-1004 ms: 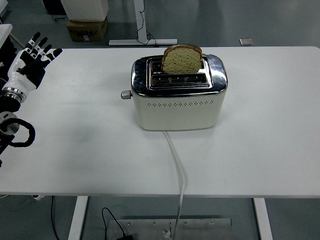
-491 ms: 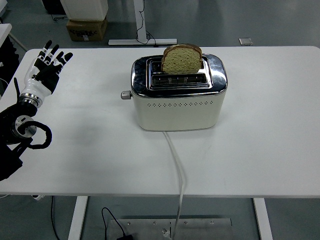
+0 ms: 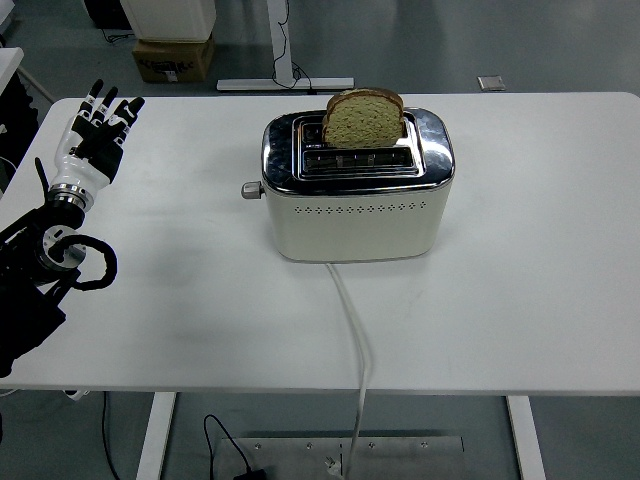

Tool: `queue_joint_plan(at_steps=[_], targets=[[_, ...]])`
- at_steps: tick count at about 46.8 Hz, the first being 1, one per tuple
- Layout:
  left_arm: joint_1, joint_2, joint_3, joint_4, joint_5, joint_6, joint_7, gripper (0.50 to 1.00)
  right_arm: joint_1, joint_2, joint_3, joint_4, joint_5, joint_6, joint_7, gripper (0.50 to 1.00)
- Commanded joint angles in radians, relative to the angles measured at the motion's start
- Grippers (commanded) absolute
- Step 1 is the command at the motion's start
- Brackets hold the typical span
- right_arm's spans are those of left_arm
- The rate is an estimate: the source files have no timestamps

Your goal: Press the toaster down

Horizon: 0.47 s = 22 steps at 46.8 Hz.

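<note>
My left hand (image 3: 92,137) hovers with fingers spread, empty, well left of the toaster (image 3: 357,186), whose lever (image 3: 250,189) (on its left end) sits up, bread (image 3: 364,118) unlowered.

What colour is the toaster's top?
The toaster has a shiny silver top over a cream body. The head view shows it best.

A lab: grey floor (image 3: 560,50), cardboard box (image 3: 173,57), white table (image 3: 520,300).
</note>
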Motion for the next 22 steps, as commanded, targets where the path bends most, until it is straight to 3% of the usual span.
queue_joint_plan(at_steps=[1,22], targets=[[-0.001,0.000,-0.004,0.000,-0.006,0.001,0.000,1.000,0.000,0.000,0.000,-0.001,0.000,-0.001,0.000,0.998],[0.004,0.009,-0.004,0.000,0.011,-0.005,0.000,1.000,-0.002,0.000,0.000,-0.001,-0.001,0.001,0.001,0.998]])
